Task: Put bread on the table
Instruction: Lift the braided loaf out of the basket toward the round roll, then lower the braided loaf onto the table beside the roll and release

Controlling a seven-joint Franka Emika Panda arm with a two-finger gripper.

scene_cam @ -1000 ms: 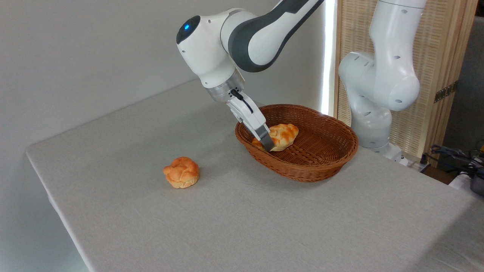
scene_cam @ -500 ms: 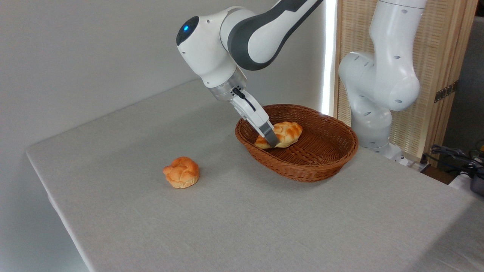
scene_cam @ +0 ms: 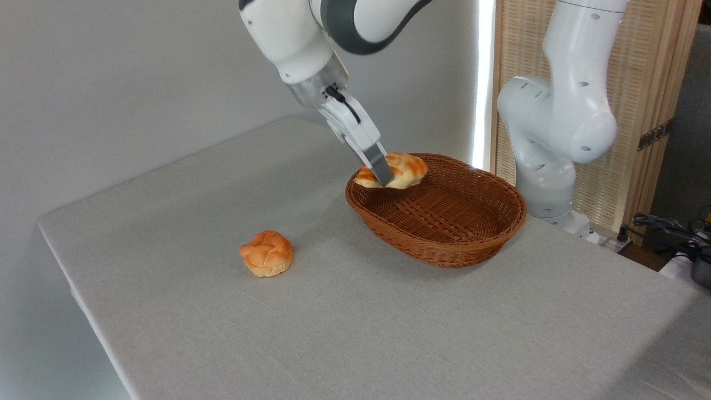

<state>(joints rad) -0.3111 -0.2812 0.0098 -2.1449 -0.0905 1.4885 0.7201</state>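
Gripping the bread (scene_cam: 404, 168), the end effector (scene_cam: 383, 176) hangs above the basket (scene_cam: 444, 239).

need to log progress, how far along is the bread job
Done: the pincer is shut on the braided bread and holds it clear of the wicker basket floor, about level with the rim. In hand: the carry. Left: move it past the rim and set it on the grey table, where only the round bun lies.
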